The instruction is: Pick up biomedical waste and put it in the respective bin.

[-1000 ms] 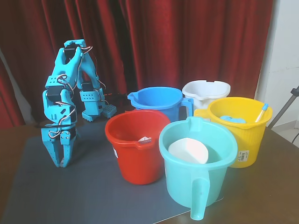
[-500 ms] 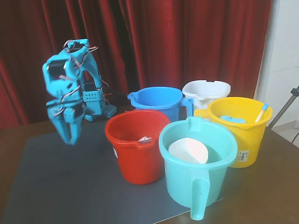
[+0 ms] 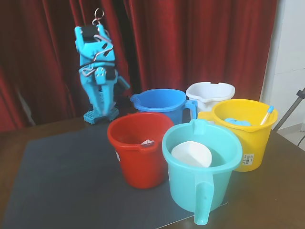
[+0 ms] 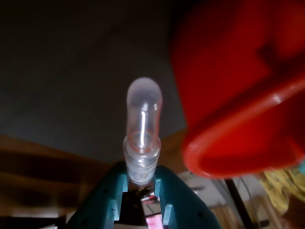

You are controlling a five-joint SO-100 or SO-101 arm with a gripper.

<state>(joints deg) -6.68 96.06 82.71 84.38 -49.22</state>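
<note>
Carry phase, as I read it: pick done, drop not yet made. Wrist view, nearest first: the tool [image 4: 141, 183] is clamped on the vial [image 4: 143, 138], jaws pinching its labelled lower body w/ the clear rounded end sticking out past the tips; just beyond and to the right, blurred, the rim of the red bucket [image 4: 248, 95], w/ dark mat behind. Fixed view, near to far: teal bucket [image 3: 202, 164] at front, holding a white cup-like piece; red bucket behind-left of it; yellow bucket [image 3: 245, 131] to the right w/ a blue-tipped stick; blue bucket [image 3: 159, 102] and white bucket [image 3: 209, 93] further back; all on the bench [image 3: 286, 191]. Arm [image 3: 97, 71] stands raised at rear left, above its base, tool end angled down; vial too small to make out here. Next move, my judgement: swing right over the correct bucket's mouth, centre inside the rim, then release. Which bucket is correct I can't tell.
</note>
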